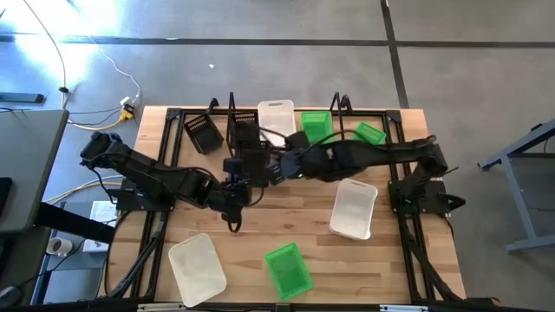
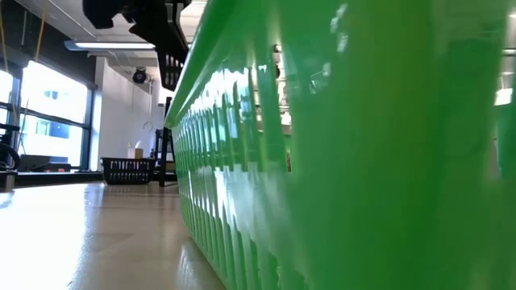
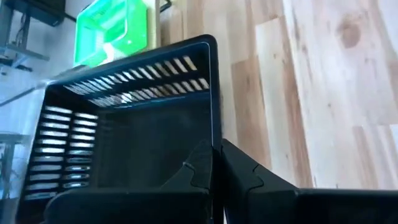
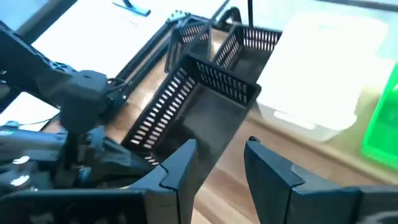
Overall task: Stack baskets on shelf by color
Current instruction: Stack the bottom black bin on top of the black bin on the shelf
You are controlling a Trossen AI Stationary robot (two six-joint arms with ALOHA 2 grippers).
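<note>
Wood-plank table (image 1: 260, 217) is carrying loose baskets up front; mid-table, the left gripper (image 3: 216, 163) is pinching the black basket's (image 3: 130, 118) wall while the right gripper (image 4: 221, 163) is hanging spread. Keeping it level toward the far shelf (image 1: 230, 108) should help

Wooden table (image 1: 260, 217); yellow plug (image 1: 127, 110) on floor.

Both arms reaching inward mid-table, left gripper (image 3: 217, 163) fingers pinched together, right gripper (image 4: 221, 163) fingers apart.
</note>
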